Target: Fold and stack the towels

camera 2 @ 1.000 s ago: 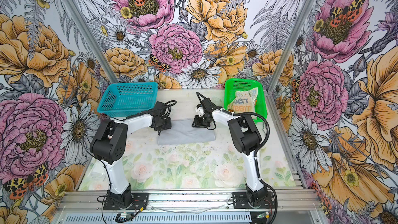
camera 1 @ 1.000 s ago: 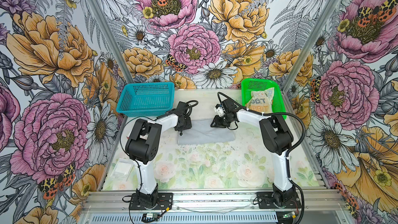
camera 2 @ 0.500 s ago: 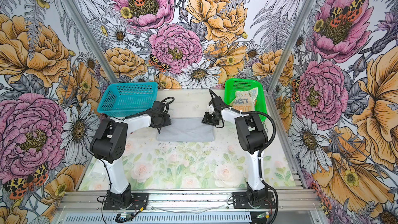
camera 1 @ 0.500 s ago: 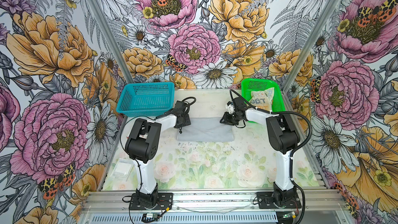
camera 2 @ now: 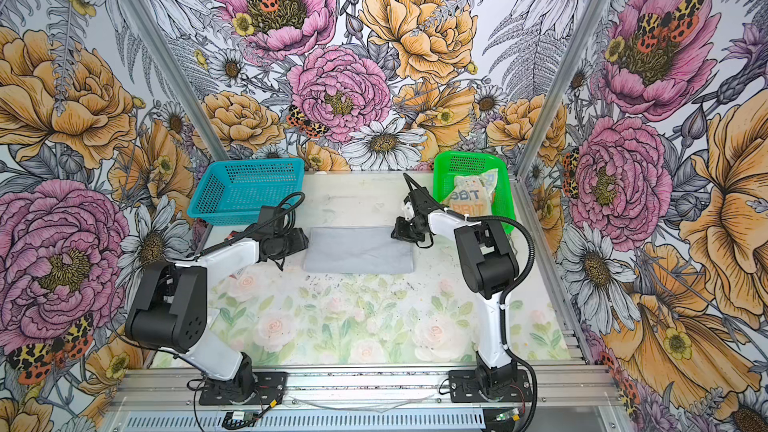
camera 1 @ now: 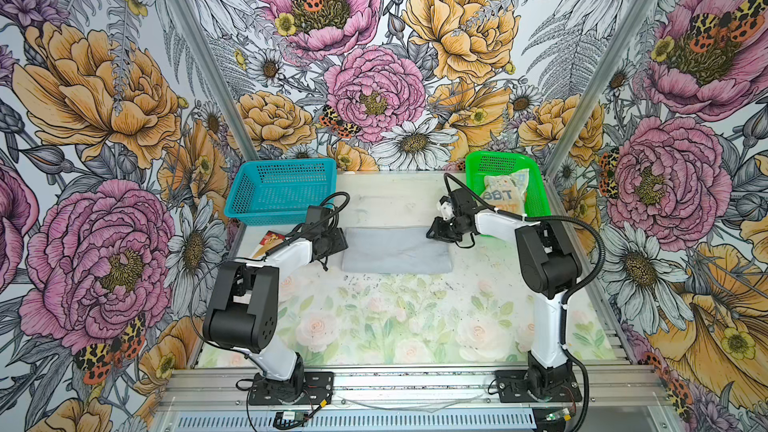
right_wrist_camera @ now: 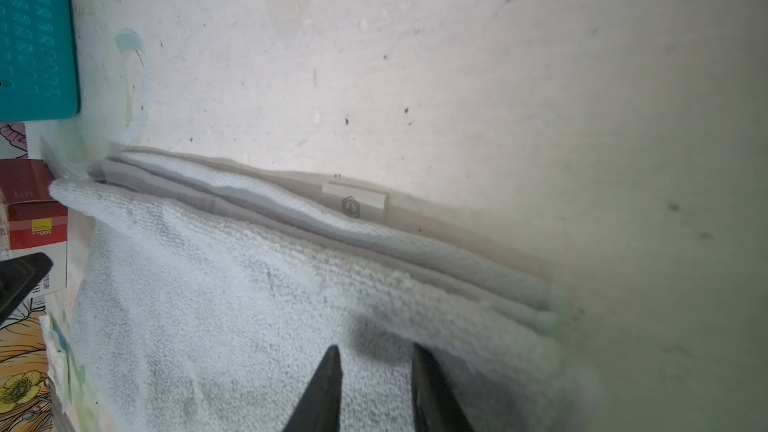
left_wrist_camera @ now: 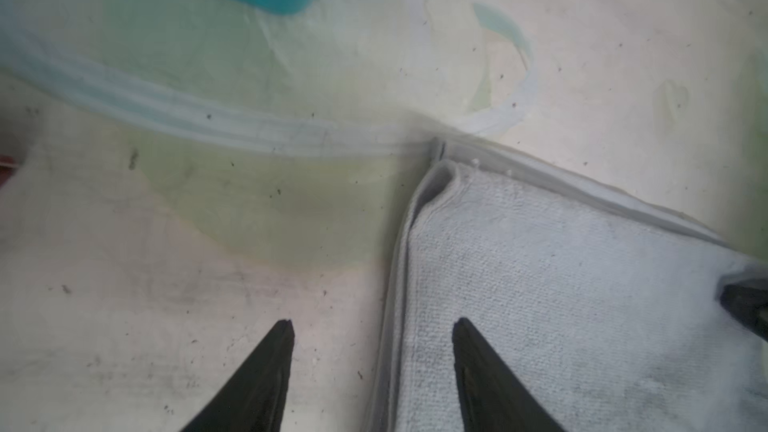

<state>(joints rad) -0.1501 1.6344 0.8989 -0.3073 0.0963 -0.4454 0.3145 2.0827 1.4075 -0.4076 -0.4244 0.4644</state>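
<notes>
While the grey towel (camera 1: 397,249) lies folded flat on the counter (camera 1: 395,326), a little behind its middle, both arms reach in from either side. The left hand (left_wrist_camera: 374,322) sits at the towel's left edge with its jaws spread wide, one finger (left_wrist_camera: 482,367) over the cloth and its partner over bare counter, gripping nothing. The right hand (right_wrist_camera: 374,347) hovers over the towel's far right corner, jaws only narrowly parted, nothing caught between them. Over in the back right corner, the cream bag (camera 1: 505,193) with its lettering lies in the green basket (camera 1: 538,197). Back left stands the teal basket (camera 1: 266,218), and a red-and-white box (camera 1: 270,241) peeks out beside the left arm.
</notes>
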